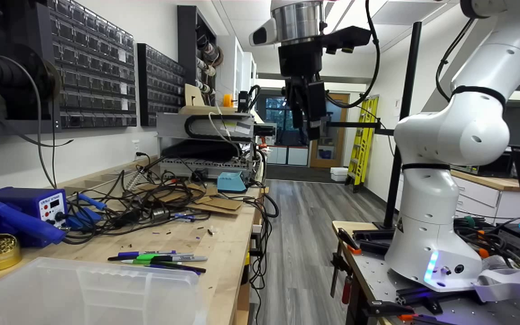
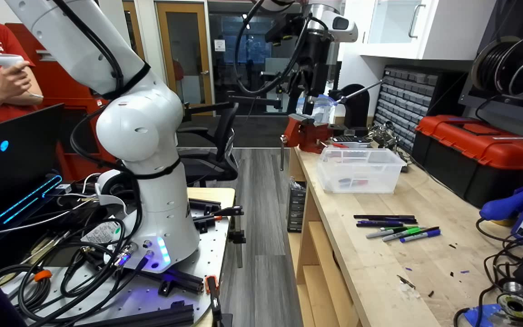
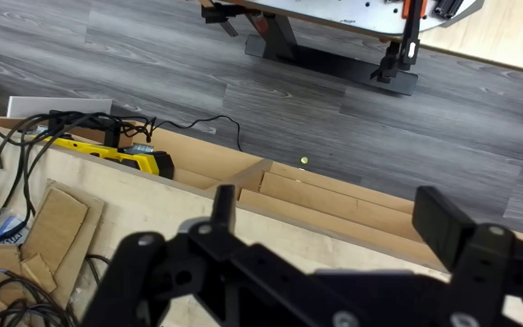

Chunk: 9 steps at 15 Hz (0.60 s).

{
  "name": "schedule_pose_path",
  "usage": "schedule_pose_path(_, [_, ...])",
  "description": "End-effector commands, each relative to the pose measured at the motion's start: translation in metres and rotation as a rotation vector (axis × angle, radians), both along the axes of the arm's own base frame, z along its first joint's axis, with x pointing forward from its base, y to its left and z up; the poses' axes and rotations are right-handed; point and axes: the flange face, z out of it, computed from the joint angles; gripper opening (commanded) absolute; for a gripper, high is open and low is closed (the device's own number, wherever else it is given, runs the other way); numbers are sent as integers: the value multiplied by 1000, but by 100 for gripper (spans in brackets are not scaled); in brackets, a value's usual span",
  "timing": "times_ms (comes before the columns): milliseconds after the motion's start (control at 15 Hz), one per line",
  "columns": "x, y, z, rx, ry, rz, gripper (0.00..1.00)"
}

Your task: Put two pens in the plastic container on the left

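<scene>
Several pens lie in a loose group on the bench, showing in both exterior views. Among them are a black pen (image 2: 384,217), a green marker (image 2: 400,234) and a blue-capped marker (image 2: 420,235); the green marker (image 1: 151,257) also shows in an exterior view. The clear plastic container (image 2: 361,170) stands beside the group; its near part (image 1: 106,289) fills the bottom corner in an exterior view. Faint blue and red patches show through its wall. My gripper (image 3: 332,209) is open and empty, high above the bench edge. Pens and container are out of the wrist view.
A red vise (image 2: 307,134) is clamped at the bench edge behind the container. A black and red toolbox (image 2: 488,154), a blue soldering station (image 1: 39,207) and tangled cables (image 1: 151,194) lie along the wall. Cardboard pieces (image 3: 57,222) lie on the bench (image 3: 161,200).
</scene>
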Motion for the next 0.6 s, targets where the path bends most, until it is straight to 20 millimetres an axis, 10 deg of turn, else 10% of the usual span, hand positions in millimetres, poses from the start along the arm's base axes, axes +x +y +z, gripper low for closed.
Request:
schedule_pose_path(0, [21,5,-20,42,-4,-21,100])
schedule_pose_path(533, [83,10,-89,70,3,-147,100])
